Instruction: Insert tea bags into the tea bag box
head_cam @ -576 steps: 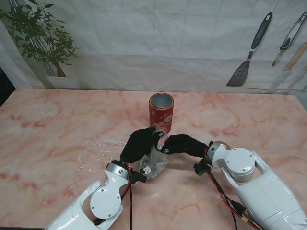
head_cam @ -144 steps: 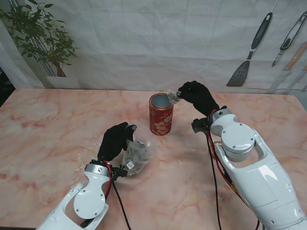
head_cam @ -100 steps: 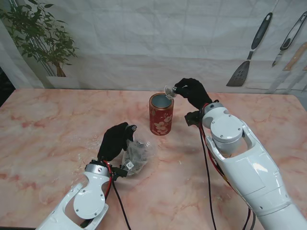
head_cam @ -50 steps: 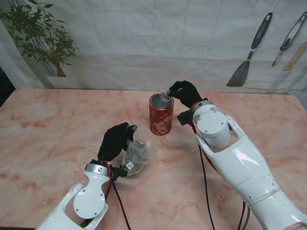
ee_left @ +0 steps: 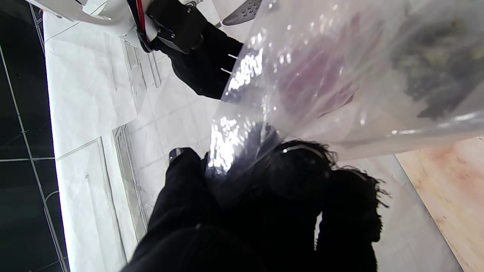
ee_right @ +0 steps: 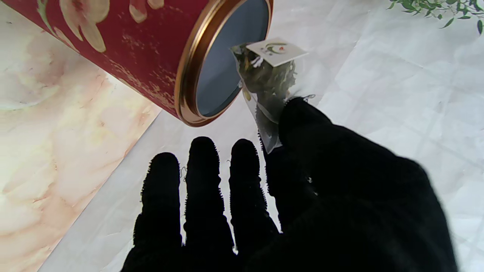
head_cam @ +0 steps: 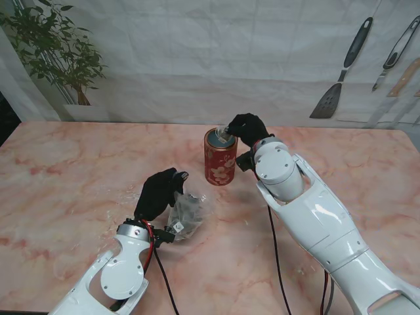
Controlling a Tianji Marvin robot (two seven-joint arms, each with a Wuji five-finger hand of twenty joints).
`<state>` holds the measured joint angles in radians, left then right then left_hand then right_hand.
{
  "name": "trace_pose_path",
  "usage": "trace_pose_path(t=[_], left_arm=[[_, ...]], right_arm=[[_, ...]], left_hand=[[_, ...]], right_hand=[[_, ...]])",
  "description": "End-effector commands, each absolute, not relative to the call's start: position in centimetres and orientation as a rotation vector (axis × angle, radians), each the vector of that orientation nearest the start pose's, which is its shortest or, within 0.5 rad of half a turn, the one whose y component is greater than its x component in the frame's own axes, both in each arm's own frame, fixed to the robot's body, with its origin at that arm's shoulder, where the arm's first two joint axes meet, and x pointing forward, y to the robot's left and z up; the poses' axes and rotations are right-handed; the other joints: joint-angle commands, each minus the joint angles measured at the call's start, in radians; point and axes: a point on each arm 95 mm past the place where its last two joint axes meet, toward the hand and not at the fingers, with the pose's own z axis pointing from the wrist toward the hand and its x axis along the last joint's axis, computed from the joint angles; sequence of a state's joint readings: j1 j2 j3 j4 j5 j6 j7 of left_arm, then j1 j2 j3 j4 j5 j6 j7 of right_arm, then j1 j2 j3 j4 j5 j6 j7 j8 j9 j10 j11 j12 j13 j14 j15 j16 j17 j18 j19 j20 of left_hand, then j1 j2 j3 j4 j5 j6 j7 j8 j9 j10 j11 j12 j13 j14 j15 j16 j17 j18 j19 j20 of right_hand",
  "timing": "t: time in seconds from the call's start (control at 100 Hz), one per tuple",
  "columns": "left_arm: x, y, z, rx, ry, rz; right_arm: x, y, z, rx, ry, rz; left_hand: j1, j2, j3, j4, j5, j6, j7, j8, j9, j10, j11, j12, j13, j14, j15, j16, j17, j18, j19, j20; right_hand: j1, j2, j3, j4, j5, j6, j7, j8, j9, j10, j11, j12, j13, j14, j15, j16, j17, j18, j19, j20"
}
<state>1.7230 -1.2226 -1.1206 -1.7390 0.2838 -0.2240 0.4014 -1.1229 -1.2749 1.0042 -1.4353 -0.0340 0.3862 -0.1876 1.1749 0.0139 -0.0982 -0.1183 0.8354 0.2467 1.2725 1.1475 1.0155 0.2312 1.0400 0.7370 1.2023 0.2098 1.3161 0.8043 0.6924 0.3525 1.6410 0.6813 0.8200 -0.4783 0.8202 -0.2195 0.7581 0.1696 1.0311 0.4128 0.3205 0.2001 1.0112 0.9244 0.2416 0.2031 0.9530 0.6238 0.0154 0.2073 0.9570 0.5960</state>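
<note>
Stand view, looking down on a pink marble table (head_cam: 65, 170): the right hand (head_cam: 246, 126), in a black glove, was pinched shut on a tea bag (head_cam: 225, 135), holding it right at the open mouth of the tea bag box (head_cam: 220, 156). Right wrist view showed the thumb and forefinger gripping the clear pouch of green leaves (ee_right: 266, 81), its white paper tag (ee_right: 277, 51) uppermost, just beside the tin's gold rim (ee_right: 189, 68); the other three fingers (ee_right: 202, 177) were stretched out straight and apart. The box was a red round tin with pale flowers, standing upright near the middle of the table, lid off.

Nearer to the robot and to its left, the left hand (head_cam: 159, 192), also gloved, was closed on a crumpled clear plastic bag (head_cam: 187, 211) holding more tea bags, which rested on the table close to the tin. Left wrist view showed the shiny plastic (ee_left: 340, 75) draped over the fingertips (ee_left: 302, 170).

A potted plant (head_cam: 56, 52) stood at the far left, and kitchen utensils (head_cam: 344, 72) hung on the white backdrop at far right.
</note>
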Motion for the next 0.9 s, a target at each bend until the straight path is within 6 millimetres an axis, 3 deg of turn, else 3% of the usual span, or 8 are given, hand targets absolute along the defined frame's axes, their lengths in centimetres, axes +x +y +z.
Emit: trace_pose_path(t=[0.0, 0.19, 0.42, 0.58, 0.64, 0.85, 0.86, 0.89], left_arm=[[34.05, -7.25, -30.17, -1.704, 0.632, -2.354], [34.03, -7.23, -30.16, -1.706, 0.628, -2.353], [33.98, -7.25, -30.12, -1.706, 0.627, -2.356], [33.92, -7.18, -30.1, -1.703, 0.623, -2.357], [33.91, -7.17, -30.09, -1.703, 0.622, -2.357], [33.87, -7.22, -30.09, -1.703, 0.622, -2.362], [33.87, -7.23, -30.09, -1.703, 0.622, -2.362], [33.87, -7.24, -30.08, -1.702, 0.622, -2.363]], right_arm=[[50.87, 8.53, -23.88, -2.448, -0.885, -2.199], [51.02, 8.95, -23.9, -2.485, -0.889, -2.198], [51.08, 9.3, -23.96, -2.533, -0.894, -2.193], [51.12, 9.32, -24.06, -2.548, -0.907, -2.174], [51.1, 9.27, -24.06, -2.546, -0.91, -2.163], [51.01, 9.31, -24.03, -2.55, -0.899, -2.146], [51.0, 9.31, -24.02, -2.55, -0.899, -2.145], [51.0, 9.3, -24.01, -2.55, -0.9, -2.142]], left_hand=[[0.075, 0.068, 0.045, 0.042, 0.035, -0.027, 0.049, 0.003, 0.026, -0.041, 0.004, -0.012, 0.006, 0.016, 0.002, -0.01, 0.016, -0.021, 0.066, 0.013], [0.075, 0.068, 0.046, 0.042, 0.035, -0.027, 0.049, 0.003, 0.026, -0.041, 0.004, -0.012, 0.006, 0.017, 0.002, -0.011, 0.015, -0.02, 0.065, 0.013], [0.075, 0.067, 0.046, 0.042, 0.037, -0.026, 0.049, 0.003, 0.026, -0.041, 0.004, -0.012, 0.006, 0.017, 0.003, -0.01, 0.015, -0.02, 0.065, 0.014], [0.075, 0.067, 0.046, 0.042, 0.037, -0.026, 0.049, 0.003, 0.026, -0.041, 0.005, -0.012, 0.006, 0.016, 0.003, -0.011, 0.015, -0.02, 0.065, 0.014], [0.075, 0.067, 0.046, 0.042, 0.037, -0.026, 0.049, 0.003, 0.026, -0.041, 0.004, -0.012, 0.006, 0.016, 0.003, -0.011, 0.015, -0.02, 0.065, 0.014], [0.076, 0.067, 0.046, 0.042, 0.037, -0.026, 0.048, 0.004, 0.027, -0.041, 0.005, -0.012, 0.007, 0.016, 0.003, -0.011, 0.015, -0.017, 0.065, 0.016], [0.076, 0.067, 0.046, 0.042, 0.037, -0.026, 0.048, 0.004, 0.027, -0.041, 0.005, -0.012, 0.007, 0.016, 0.003, -0.011, 0.015, -0.017, 0.065, 0.016], [0.076, 0.067, 0.046, 0.042, 0.037, -0.026, 0.048, 0.004, 0.027, -0.041, 0.005, -0.012, 0.007, 0.016, 0.003, -0.011, 0.015, -0.017, 0.065, 0.016]], right_hand=[[-0.008, -0.02, 0.028, -0.002, 0.021, -0.041, 0.039, -0.007, 0.009, -0.016, 0.022, -0.001, 0.021, -0.021, 0.028, 0.011, 0.002, -0.017, 0.029, 0.014], [-0.016, -0.033, 0.031, -0.001, 0.028, -0.038, 0.045, -0.011, 0.018, -0.014, 0.029, -0.002, 0.028, -0.018, 0.035, 0.013, 0.004, -0.012, 0.036, 0.014], [-0.139, -0.119, 0.056, -0.015, 0.045, -0.053, 0.111, 0.007, 0.039, -0.007, 0.044, -0.005, 0.044, -0.007, 0.054, 0.017, 0.008, 0.002, 0.062, 0.01], [-0.243, -0.136, 0.078, -0.014, 0.055, -0.045, 0.066, 0.029, 0.027, -0.005, 0.043, -0.006, 0.034, -0.006, 0.054, 0.016, -0.002, 0.002, 0.065, 0.002], [-0.313, -0.14, 0.098, 0.005, 0.06, -0.045, 0.015, 0.071, 0.019, -0.003, 0.038, -0.008, 0.029, -0.007, 0.053, 0.016, -0.005, 0.001, 0.064, 0.0], [-0.396, -0.128, 0.115, 0.08, 0.067, -0.039, -0.064, 0.165, 0.01, 0.002, 0.032, -0.006, 0.02, -0.005, 0.048, 0.017, -0.011, 0.001, 0.06, -0.001], [-0.405, -0.131, 0.117, 0.089, 0.068, -0.038, -0.086, 0.21, 0.011, 0.003, 0.031, -0.005, 0.019, -0.005, 0.048, 0.018, -0.012, 0.001, 0.059, 0.0], [-0.414, -0.133, 0.115, 0.091, 0.063, -0.038, -0.096, 0.223, 0.007, 0.004, 0.029, -0.004, 0.017, -0.004, 0.047, 0.017, -0.013, 0.001, 0.058, 0.001]])
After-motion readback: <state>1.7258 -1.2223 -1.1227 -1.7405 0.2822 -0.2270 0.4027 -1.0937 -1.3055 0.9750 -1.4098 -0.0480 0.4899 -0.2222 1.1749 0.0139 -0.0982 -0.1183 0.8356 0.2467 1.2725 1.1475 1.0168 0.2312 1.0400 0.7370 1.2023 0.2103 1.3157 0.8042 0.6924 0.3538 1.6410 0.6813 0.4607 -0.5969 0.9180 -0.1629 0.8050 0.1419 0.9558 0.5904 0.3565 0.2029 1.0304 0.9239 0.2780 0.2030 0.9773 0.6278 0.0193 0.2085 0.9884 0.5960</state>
